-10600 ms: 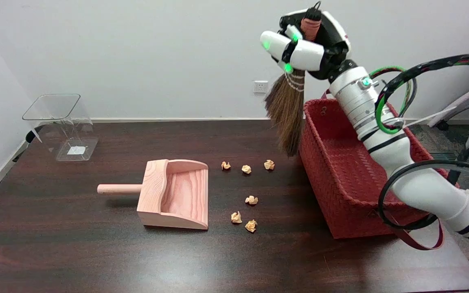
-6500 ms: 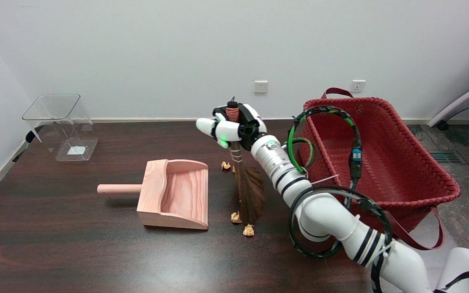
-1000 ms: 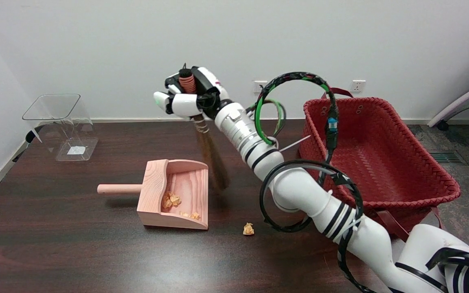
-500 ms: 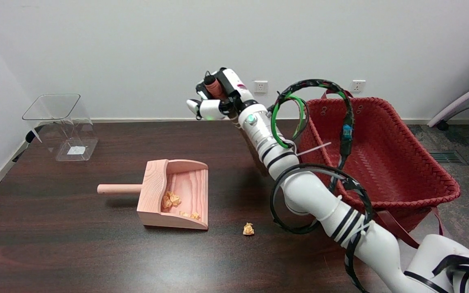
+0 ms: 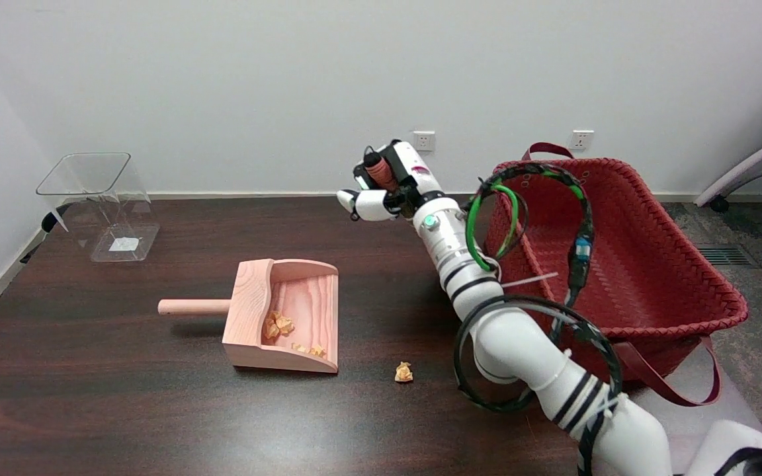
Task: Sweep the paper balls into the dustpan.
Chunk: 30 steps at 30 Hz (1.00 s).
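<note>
1. Presently, we see the right hand (image 5: 386, 188) raised above the far side of the worktop (image 5: 90, 396), just left of the red basket (image 5: 626, 264).
2. We observe its fingers (image 5: 371, 203) wrapped around the ribbed reddish handle of the broom (image 5: 376, 169); the handle end projects above the hand, and the bristles are hidden behind the forearm.
3. We locate the wooden dustpan (image 5: 285, 316) near the middle of the worktop, its round handle pointing left and its open mouth facing right.
4. We note several paper balls (image 5: 278, 324) lying inside the dustpan, some against its rear wall and some toward its near wall; their exact number cannot be told.
5. We find one stray paper ball (image 5: 404, 372) on the worktop, to the right of the dustpan's near corner and apart from it, nearer to us than the hand.
6. We record a clear plastic container (image 5: 100, 205) at the far left of the worktop, upright, well apart from the dustpan.
7. We note two wall sockets (image 5: 423, 140) on the white wall behind.
</note>
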Tool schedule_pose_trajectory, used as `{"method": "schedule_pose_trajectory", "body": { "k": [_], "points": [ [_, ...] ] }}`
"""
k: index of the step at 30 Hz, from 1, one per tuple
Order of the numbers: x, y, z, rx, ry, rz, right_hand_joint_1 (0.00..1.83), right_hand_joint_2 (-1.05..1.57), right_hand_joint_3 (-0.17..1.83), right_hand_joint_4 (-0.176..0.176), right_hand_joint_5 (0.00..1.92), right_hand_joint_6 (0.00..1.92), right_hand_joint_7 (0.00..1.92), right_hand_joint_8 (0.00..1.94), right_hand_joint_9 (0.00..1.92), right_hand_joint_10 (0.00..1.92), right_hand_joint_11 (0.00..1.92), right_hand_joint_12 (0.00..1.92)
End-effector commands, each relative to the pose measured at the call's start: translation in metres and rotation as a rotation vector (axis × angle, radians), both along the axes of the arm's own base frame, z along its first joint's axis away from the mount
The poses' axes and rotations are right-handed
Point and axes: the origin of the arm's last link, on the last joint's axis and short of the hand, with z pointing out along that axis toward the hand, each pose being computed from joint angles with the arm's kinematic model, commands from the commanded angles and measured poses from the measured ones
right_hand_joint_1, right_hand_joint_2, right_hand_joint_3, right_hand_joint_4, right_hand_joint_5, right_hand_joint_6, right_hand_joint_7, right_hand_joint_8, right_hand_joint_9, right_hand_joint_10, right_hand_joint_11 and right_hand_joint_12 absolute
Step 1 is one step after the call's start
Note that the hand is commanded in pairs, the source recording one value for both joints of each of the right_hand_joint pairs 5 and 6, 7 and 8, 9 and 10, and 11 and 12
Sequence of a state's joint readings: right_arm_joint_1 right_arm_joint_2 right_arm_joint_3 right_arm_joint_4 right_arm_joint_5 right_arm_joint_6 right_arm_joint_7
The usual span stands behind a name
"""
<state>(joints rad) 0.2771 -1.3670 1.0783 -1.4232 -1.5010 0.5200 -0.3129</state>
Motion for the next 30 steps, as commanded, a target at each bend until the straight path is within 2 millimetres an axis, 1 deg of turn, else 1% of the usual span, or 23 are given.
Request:
{"method": "schedule_pose_trajectory", "body": {
  "k": [1, 2, 4, 6, 8, 11, 14, 18, 24, 27, 30],
  "points": [
    [0.011, 0.085, -0.006, -0.125, 0.012, -0.049, 1.33, 1.16, 0.5, 0.0, 1.92, 1.92, 1.92, 1.92, 1.92, 1.92, 1.92, 1.92],
    [0.014, 0.095, -0.007, -0.134, 0.025, -0.049, 1.35, 1.11, 0.54, 0.0, 1.92, 1.92, 1.92, 1.92, 1.92, 1.92, 1.92, 1.92],
    [0.012, 0.107, -0.002, -0.151, 0.048, -0.057, 1.37, 1.03, 0.58, 0.0, 1.92, 1.92, 1.92, 1.92, 1.92, 1.92, 1.92, 1.92],
    [-0.003, 0.12, 0.005, -0.188, 0.017, -0.1, 1.37, 1.02, 0.59, 0.0, 1.92, 1.92, 1.92, 1.92, 1.92, 1.92, 1.92, 1.92],
    [-0.015, 0.131, 0.008, -0.214, 0.0, -0.142, 1.38, 1.0, 0.6, 0.0, 1.92, 1.92, 1.92, 1.92, 1.92, 1.92, 1.92, 1.92],
    [-0.026, 0.147, 0.004, -0.228, -0.018, -0.18, 1.38, 0.98, 0.61, 0.0, 1.92, 1.92, 1.92, 1.92, 1.92, 1.92, 1.92, 1.92],
    [-0.028, 0.155, -0.006, -0.215, -0.04, -0.181, 1.39, 0.96, 0.64, 0.0, 1.92, 1.92, 1.92, 1.92, 1.92, 1.92, 1.92, 1.92],
    [-0.026, 0.157, -0.029, -0.132, -0.053, -0.18, 1.39, 0.92, 0.69, 0.0, 1.92, 1.92, 1.92, 1.92, 1.92, 1.92, 1.92, 1.92],
    [-0.021, 0.161, -0.051, -0.091, -0.09, -0.164, 1.39, 0.91, 0.71, 0.0, 1.92, 1.92, 1.92, 1.92, 1.92, 1.92, 1.92, 1.92],
    [-0.019, 0.16, -0.058, -0.072, -0.095, -0.156, 1.39, 0.91, 0.71, 0.0, 1.92, 1.92, 1.92, 1.92, 1.92, 1.92, 1.92, 1.92],
    [-0.013, 0.157, -0.071, -0.054, -0.134, -0.145, 1.39, 0.9, 0.72, 0.0, 1.92, 1.92, 1.92, 1.92, 1.92, 1.92, 1.92, 1.92]
  ]
}}
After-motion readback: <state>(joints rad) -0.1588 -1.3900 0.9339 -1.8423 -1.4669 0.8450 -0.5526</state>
